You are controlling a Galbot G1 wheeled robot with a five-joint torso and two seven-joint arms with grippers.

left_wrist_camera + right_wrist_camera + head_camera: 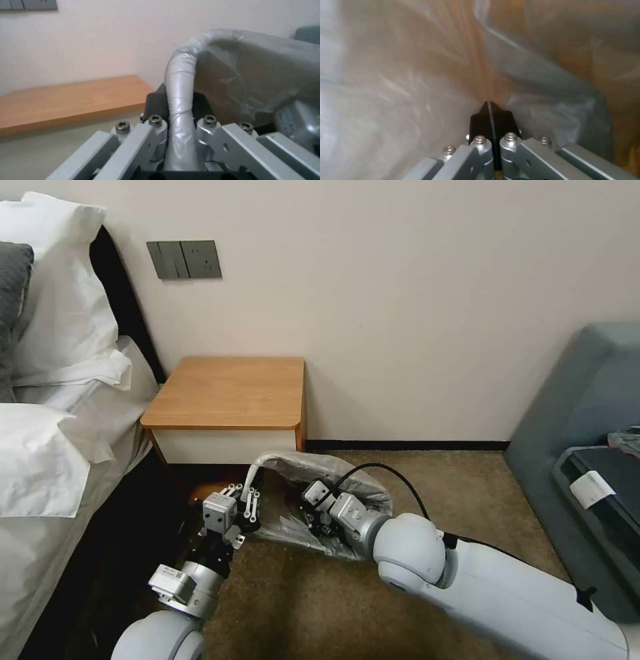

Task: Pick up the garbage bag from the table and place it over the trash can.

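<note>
I'm seeing the translucent grey garbage bag (347,477), a light-brown table (230,390) with white front, tan-brown carpet (467,493), and silver-grey grippers with black fingertips (491,120).

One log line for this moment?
left claw: shut on garbage bag's bunched edge | right claw: shut inside bag | table: bare

Even soft indoor light; head view sharp; wrist views blurry, garbage bag (420,75) smeared.
</note>
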